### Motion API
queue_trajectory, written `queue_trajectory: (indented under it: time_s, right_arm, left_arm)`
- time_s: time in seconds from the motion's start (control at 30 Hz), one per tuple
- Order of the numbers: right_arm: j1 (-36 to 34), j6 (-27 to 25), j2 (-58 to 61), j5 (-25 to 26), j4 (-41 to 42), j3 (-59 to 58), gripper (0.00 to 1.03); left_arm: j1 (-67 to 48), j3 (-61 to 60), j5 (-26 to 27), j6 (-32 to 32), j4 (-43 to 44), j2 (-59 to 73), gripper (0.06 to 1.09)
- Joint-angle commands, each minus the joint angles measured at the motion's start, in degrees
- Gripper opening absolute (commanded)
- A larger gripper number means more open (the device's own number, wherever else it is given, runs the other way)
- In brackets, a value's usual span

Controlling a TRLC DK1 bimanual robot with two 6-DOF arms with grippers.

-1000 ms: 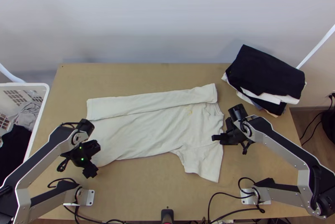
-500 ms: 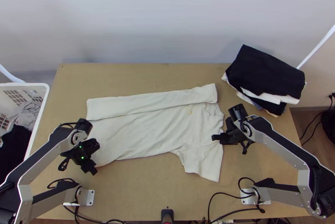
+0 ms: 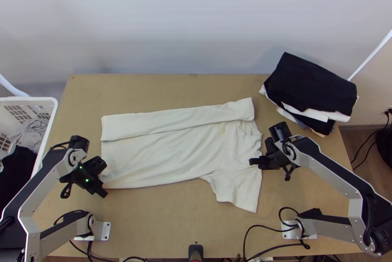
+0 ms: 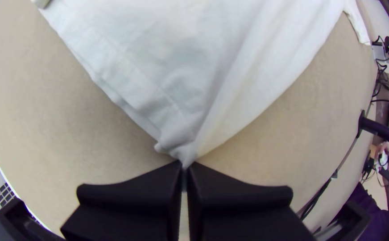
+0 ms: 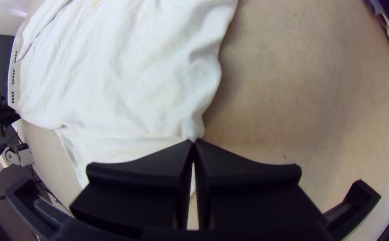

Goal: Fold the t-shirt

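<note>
At left in the top view, my left end effector (image 4: 185, 166) pinches the near hem corner of the t-shirt (image 3: 166, 149); at centre right, my right end effector (image 5: 193, 142) pinches its shoulder edge. I judge that this paired grip serves to carry the near side over evenly. The shirt lies mid-frame on the table (image 3: 157, 223), far side folded into a lengthwise strip. Its long axis runs left to right, hem left, collar right, the near sleeve pointing lower right.

Room runs beyond the t-shirt (image 3: 166, 156) until a pile (image 3: 311, 90) (black-topped) blocks it.
</note>
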Motion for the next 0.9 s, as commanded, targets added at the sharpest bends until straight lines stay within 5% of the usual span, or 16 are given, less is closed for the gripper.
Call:
queue_trajectory:
  time_s: [0.0, 0.27, 0.87]
  right_arm:
    - [0.66, -0.37, -3.58, -0.18, -0.06, 0.02, 0.03]
    - [2.94, -0.11, -6.48, -0.18, -2.17, 5.82, 0.03]
    - [0.22, -2.57, -0.24, -0.09, -2.87, 18.38, 0.03]
  left_arm:
    - [0.97, 2.10, 2.36, 1.19, -1.21, -2.22, 0.10]
    - [-0.96, 7.81, 7.72, -4.35, -3.85, -5.73, 0.10]
    - [2.20, 18.89, 8.24, -7.78, -0.95, 2.97, 0.10]
